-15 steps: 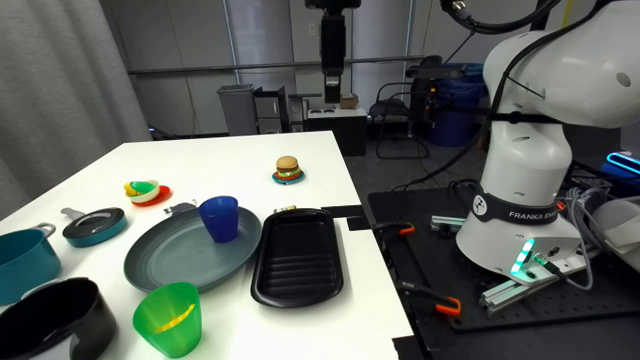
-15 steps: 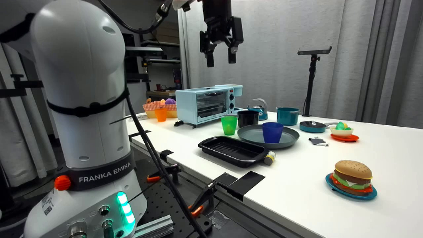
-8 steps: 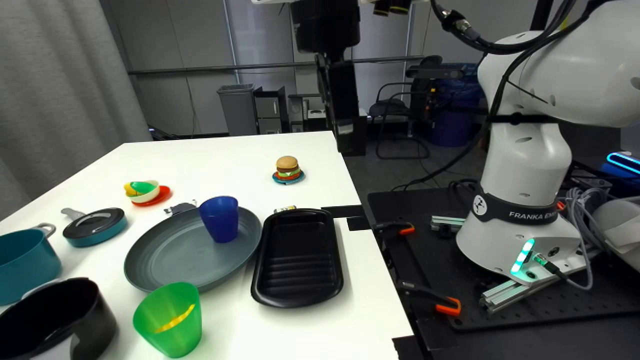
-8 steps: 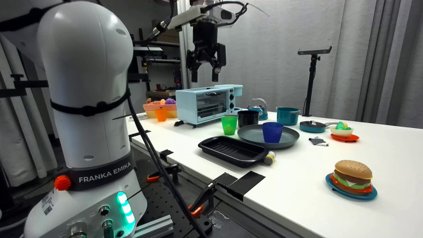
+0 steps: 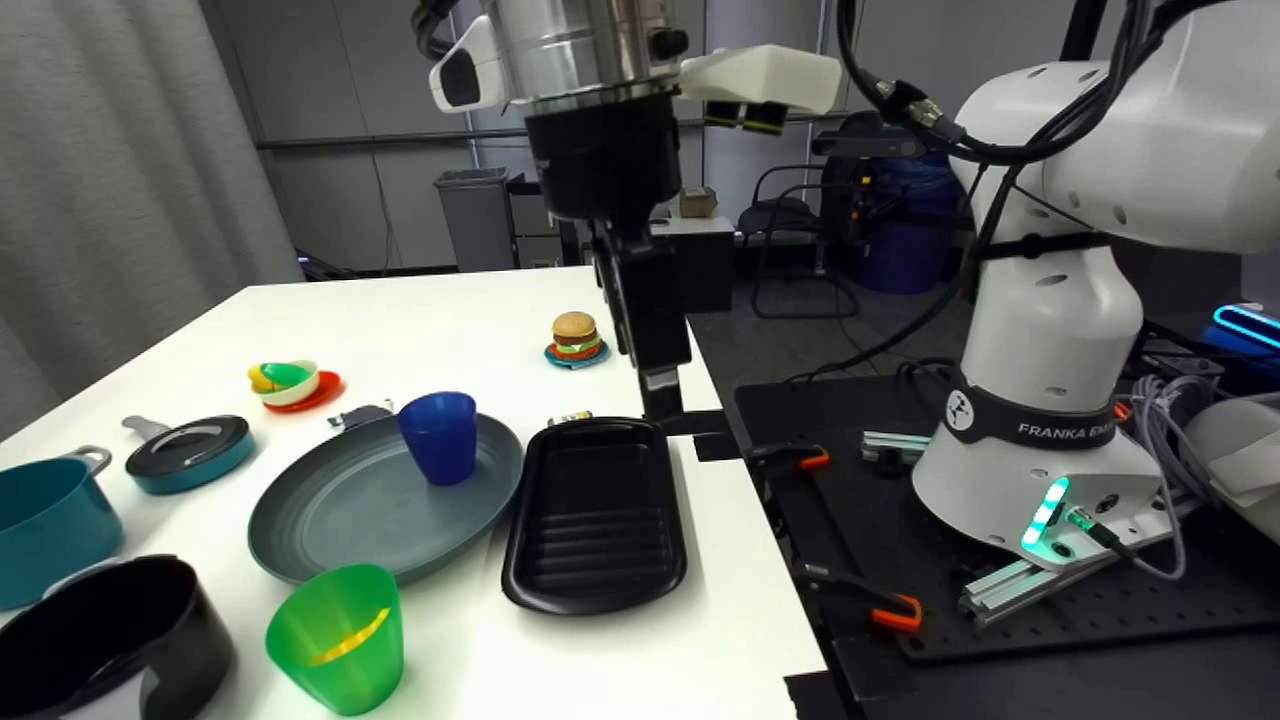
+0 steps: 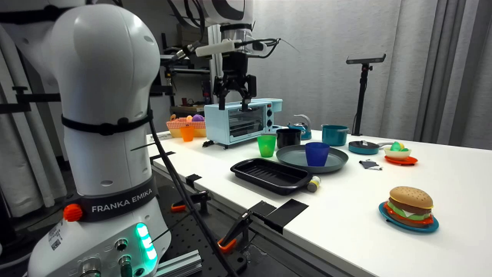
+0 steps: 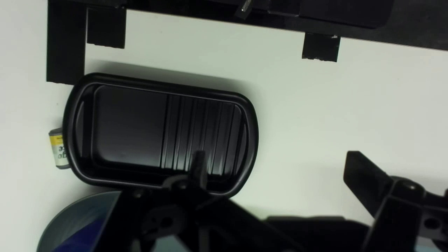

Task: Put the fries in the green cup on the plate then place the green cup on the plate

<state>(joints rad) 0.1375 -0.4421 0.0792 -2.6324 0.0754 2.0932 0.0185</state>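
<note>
Biggest thing first: the white worktop, and in an exterior view the Franka arm stands off its right side (using that same left and right from here on). The gripper is up in the air over the worktop, spread wide, which you can see in both exterior views, and the wrist view backs that up. Next down is the plate, big and grey-blue, just left of the black ridged tray. There's a black pot at the near left, partly out of view. The green cup is right of that pot, upright on the worktop just beside the plate's near rim; can't tell if they're touching. The plate does have a cup on it, but it's the dark blue cup, upright, right of centre. Over toward the far side there's a small teal dish with a toy burger on it. A little labelled cylinder lies at the tray's far end. Smallest of all, the yellow fries are down inside the green cup; can't count the pieces.
</note>
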